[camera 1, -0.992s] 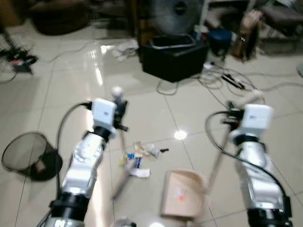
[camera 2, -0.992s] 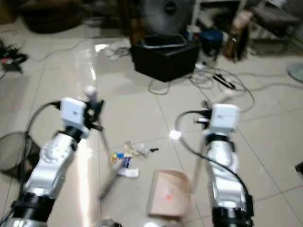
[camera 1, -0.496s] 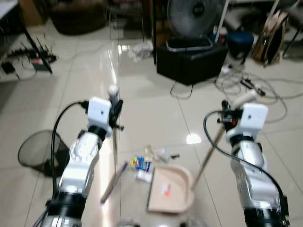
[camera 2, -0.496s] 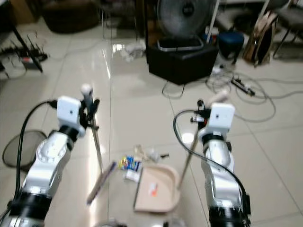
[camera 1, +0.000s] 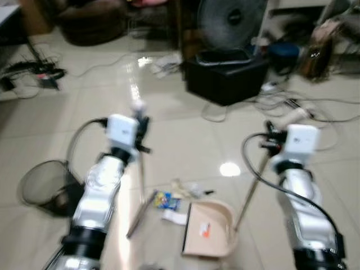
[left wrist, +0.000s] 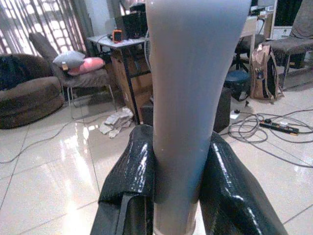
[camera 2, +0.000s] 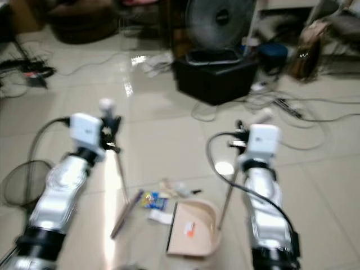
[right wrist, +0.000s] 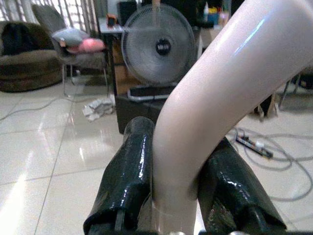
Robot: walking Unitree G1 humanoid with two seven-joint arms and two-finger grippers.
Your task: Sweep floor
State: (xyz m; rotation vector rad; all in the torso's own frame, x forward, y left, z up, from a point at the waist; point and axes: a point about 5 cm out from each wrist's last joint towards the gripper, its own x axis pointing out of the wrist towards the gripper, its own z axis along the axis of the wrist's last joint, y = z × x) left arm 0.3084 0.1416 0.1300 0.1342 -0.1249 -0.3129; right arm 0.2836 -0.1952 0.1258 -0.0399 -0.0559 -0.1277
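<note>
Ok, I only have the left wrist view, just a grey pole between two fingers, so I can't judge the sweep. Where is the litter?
Observer: The litter lies on the tiles between the broom head and the dustpan.
Operator: Who has the dustpan?
Observer: The right hand grips its cream handle.
Operator: Is a bin near?
Observer: A black mesh bin lies tipped over beside the left arm.

The litter lies on the floor between the broom head to its left and the dustpan to its right. A mesh basket lies far left; a fan stands behind a box ahead
</note>
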